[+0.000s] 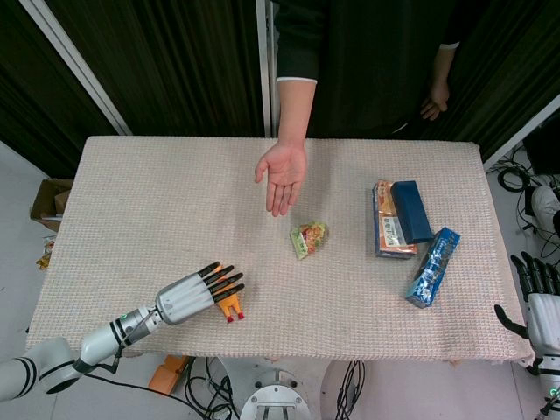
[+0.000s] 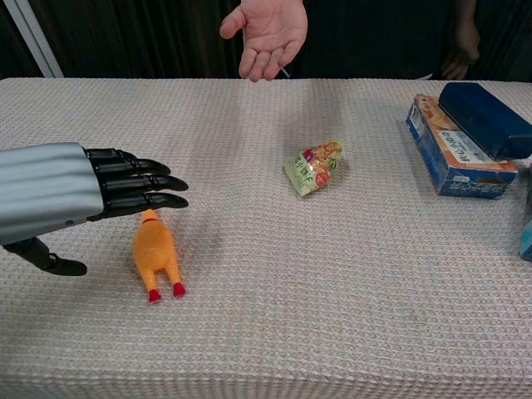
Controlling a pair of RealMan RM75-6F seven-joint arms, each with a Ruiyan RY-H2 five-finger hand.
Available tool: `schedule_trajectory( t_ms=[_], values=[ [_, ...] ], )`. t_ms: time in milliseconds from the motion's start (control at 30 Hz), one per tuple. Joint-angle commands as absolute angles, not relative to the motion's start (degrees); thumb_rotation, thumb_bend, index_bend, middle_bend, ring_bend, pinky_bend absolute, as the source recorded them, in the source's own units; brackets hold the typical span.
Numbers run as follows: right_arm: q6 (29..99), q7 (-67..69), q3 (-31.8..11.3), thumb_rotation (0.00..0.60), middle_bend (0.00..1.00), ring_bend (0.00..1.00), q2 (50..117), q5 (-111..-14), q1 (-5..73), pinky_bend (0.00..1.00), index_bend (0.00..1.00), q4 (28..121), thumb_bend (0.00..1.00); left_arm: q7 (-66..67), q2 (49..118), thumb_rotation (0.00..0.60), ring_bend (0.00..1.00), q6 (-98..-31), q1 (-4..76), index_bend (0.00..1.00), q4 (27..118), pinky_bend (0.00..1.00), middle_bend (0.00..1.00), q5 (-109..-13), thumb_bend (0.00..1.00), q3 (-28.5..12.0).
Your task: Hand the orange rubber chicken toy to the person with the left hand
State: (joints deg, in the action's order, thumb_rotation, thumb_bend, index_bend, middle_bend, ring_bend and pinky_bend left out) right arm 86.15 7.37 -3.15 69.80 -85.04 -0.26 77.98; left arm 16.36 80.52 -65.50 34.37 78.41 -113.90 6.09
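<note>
The orange rubber chicken toy (image 2: pixel 155 256) lies flat on the table near the front left, red feet toward me; in the head view only its lower part (image 1: pixel 231 308) shows under my fingers. My left hand (image 2: pixel 91 190) hovers just above its head end with fingers straight and apart, holding nothing (image 1: pixel 197 292). The person's open palm (image 1: pixel 282 173) waits over the far middle of the table (image 2: pixel 264 33). My right hand (image 1: pixel 538 302) stays off the table's right edge, fingers apart and empty.
A small snack packet (image 2: pixel 314 165) lies mid-table. At the right are an orange box (image 1: pixel 390 229) with a dark blue box (image 1: pixel 411 210) on it, and a blue packet (image 1: pixel 433 267). The table (image 1: pixel 157 201) carries a woven beige cloth.
</note>
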Motion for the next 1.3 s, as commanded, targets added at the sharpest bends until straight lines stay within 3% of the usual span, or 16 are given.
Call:
schedule_trajectory(
  t_ms=[33, 267, 400, 633, 833, 1133, 1300],
  values=[
    [86.1, 7.3, -3.0, 0.600, 0.00, 0.00, 69.8, -85.1, -0.3, 0.00, 0.00, 78.0, 0.17, 16.4, 80.7, 0.600, 0.05, -65.4, 34.7, 0.00, 78.5, 0.19, 0.05, -113.9, 0.03, 6.3],
    [86.2, 8.0, -3.1, 0.600, 0.00, 0.00, 69.6, -84.8, -0.4, 0.00, 0.00, 77.9, 0.17, 17.4, 80.7, 0.600, 0.05, -64.2, 35.8, 0.01, 79.2, 0.19, 0.05, -113.3, 0.04, 6.5],
    [86.1, 7.9, -3.2, 0.600, 0.00, 0.00, 69.8, -84.9, -0.3, 0.00, 0.00, 77.8, 0.17, 17.8, 80.2, 0.600, 0.05, -62.7, 36.5, 0.01, 79.7, 0.19, 0.08, -112.2, 0.10, 6.4],
    [86.0, 7.5, -2.9, 0.600, 0.00, 0.00, 70.0, -84.8, -0.4, 0.00, 0.00, 77.6, 0.17, 19.4, 80.1, 0.600, 0.11, -59.9, 37.1, 0.09, 79.4, 0.22, 0.14, -110.3, 0.16, 6.8],
    [86.0, 7.8, -3.2, 0.600, 0.00, 0.00, 69.8, -84.3, -0.6, 0.00, 0.00, 77.4, 0.17, 18.6, 81.7, 0.600, 0.18, -62.0, 36.9, 0.20, 77.2, 0.28, 0.23, -110.8, 0.22, 7.2],
    [84.9, 8.0, -3.1, 0.600, 0.00, 0.00, 70.4, -83.9, -0.3, 0.00, 0.00, 76.4, 0.17, 16.3, 85.1, 0.600, 0.20, -62.9, 38.3, 0.21, 74.4, 0.30, 0.25, -112.1, 0.23, 7.7],
    [84.6, 8.0, -3.0, 0.600, 0.00, 0.00, 70.3, -83.8, -0.3, 0.00, 0.00, 76.3, 0.17, 15.9, 86.5, 0.600, 0.25, -62.8, 38.8, 0.27, 72.8, 0.35, 0.32, -111.6, 0.28, 7.6]
  ],
)
